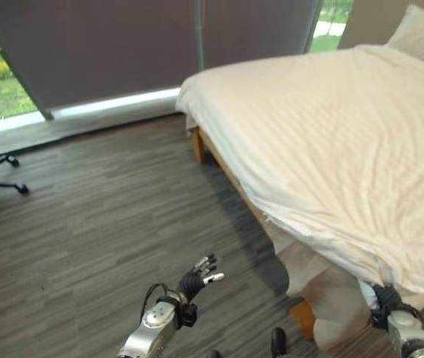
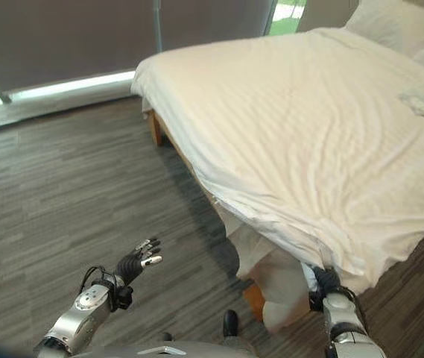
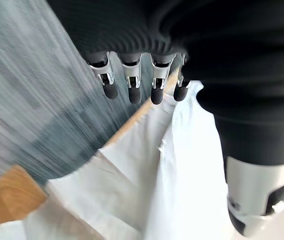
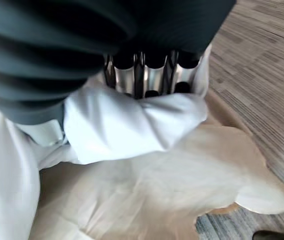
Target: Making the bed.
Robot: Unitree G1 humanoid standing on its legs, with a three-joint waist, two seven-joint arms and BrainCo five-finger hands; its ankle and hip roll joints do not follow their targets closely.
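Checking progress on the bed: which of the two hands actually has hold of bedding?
The right hand, at the bed's near corner, fingers curled into a fold of the white sheet. The left hand hangs open over the floor.

Silver-grey arms; dark ribbed wrist covers; silver fingers (image 3: 131, 84) with dark tips.
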